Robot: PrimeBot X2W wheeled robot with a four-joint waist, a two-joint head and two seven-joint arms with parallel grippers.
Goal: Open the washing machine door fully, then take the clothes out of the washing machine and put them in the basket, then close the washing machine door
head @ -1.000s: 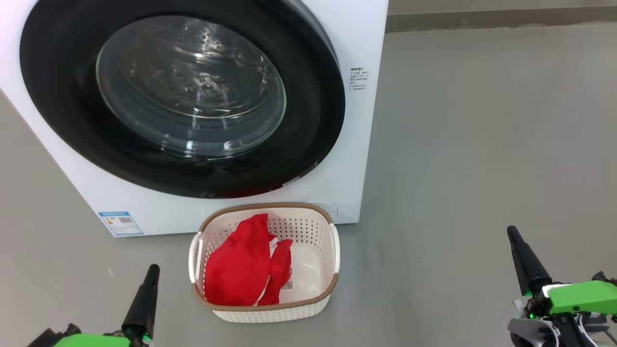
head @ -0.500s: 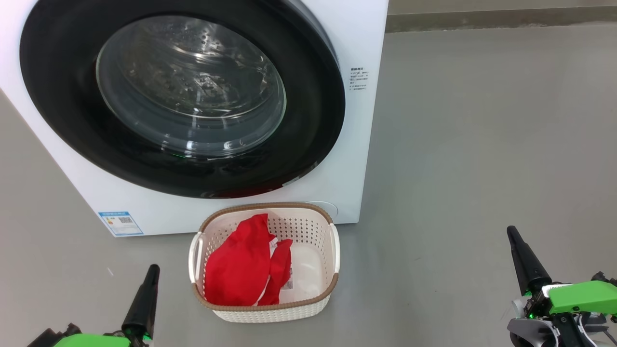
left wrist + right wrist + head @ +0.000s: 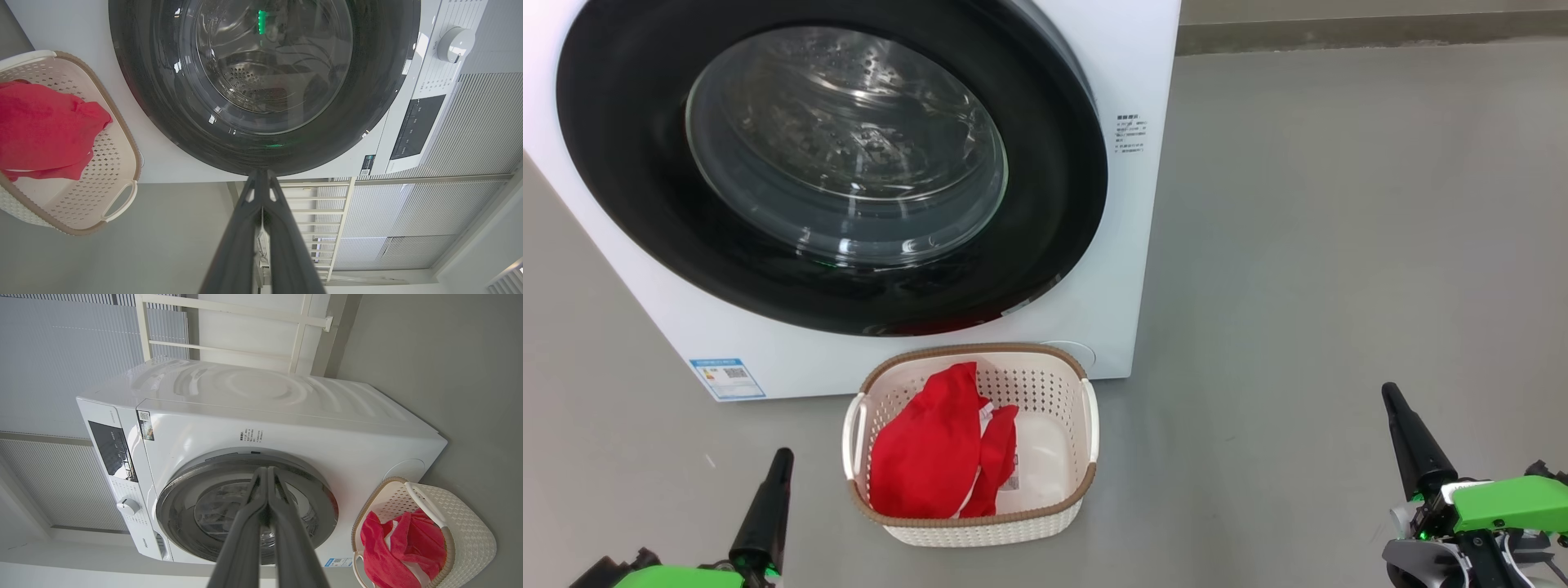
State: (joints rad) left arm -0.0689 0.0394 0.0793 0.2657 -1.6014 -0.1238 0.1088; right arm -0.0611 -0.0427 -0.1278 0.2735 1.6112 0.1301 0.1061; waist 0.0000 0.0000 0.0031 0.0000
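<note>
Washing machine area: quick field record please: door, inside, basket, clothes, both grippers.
door: washing machine door, closed on the washing machine
inside: no red fabric seen through the door
basket: basket, right in front of the machine
clothes: clothes, red, in the basket
left: left gripper, shut, empty, left of basket
right: right gripper, shut, empty, far right

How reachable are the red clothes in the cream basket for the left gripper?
Likely yes: the red fabric clothes lie uncovered in the open cream perforated plastic basket, just right of the shut left gripper.
</note>
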